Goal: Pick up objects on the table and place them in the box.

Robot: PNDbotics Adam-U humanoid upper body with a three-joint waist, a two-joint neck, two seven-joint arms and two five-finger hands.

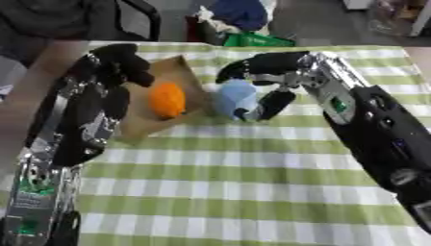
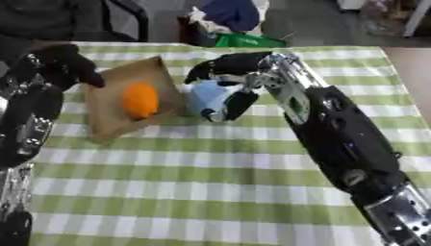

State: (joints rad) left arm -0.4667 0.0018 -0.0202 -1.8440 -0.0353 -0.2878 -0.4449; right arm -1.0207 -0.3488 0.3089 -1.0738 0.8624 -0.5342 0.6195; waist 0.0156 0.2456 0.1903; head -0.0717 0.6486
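Right hand [image 2: 236, 81] open at pale blue object [image 2: 207, 97], just beside cardboard box [image 2: 107, 122] on green checked table [image 2: 210, 182]. Orange object [image 2: 140, 101] lies inside box. Left hand [image 2: 66, 62] at box's left edge.

Green-and-white checked tablecloth [image 1: 235, 182]; brown cardboard box [image 2: 114, 103] (holding an orange object [image 1: 167, 99]); pale blue object [image 2: 208, 98] beside the box.

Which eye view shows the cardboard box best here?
The right eye view: the box shows nearly whole, the left hand only at its far corner. In the left eye view the left arm covers its left side.
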